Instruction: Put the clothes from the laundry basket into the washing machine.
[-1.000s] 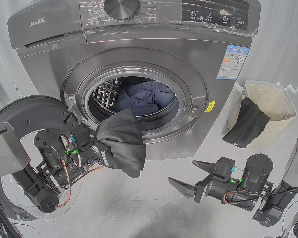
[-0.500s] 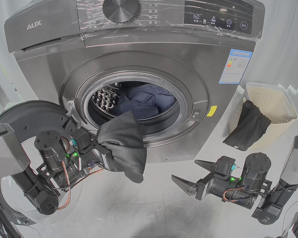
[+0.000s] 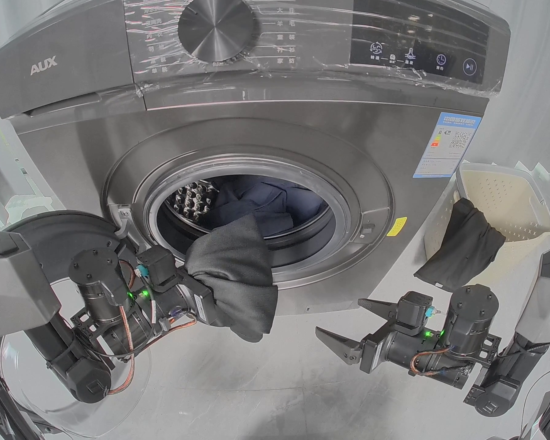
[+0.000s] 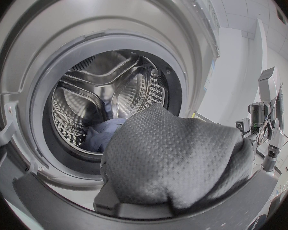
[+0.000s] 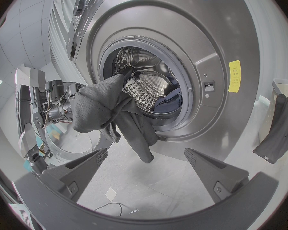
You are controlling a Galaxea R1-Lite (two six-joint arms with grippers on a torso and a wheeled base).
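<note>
Status: left claw (image 3: 197, 296), lower left of the head view, is closed on a dark grey garment (image 3: 238, 270). This garment sits at the lower left rim of the drum opening (image 3: 192, 200) of the washing machine (image 3: 256, 123). Its upper edge stands at the mouth of the opening and its lower fold hangs outside, below the rim. Blue clothes (image 3: 269, 200) lie inside the drum. Right claw (image 3: 338, 318), lower right, is spread wide and holds nothing. A black garment (image 3: 461, 245) hangs over the rim of the laundry basket (image 3: 519, 184) at the right edge.

Change over the last second: the whole head view has shifted, with the machine front now larger in frame. This is camera movement. Measured against the drum rim, the left claw and its garment have moved in toward the opening.

Judgement: insertion is incomplete. The hanging fold needs to go deeper before release, and the basket item remains to be loaded
</note>
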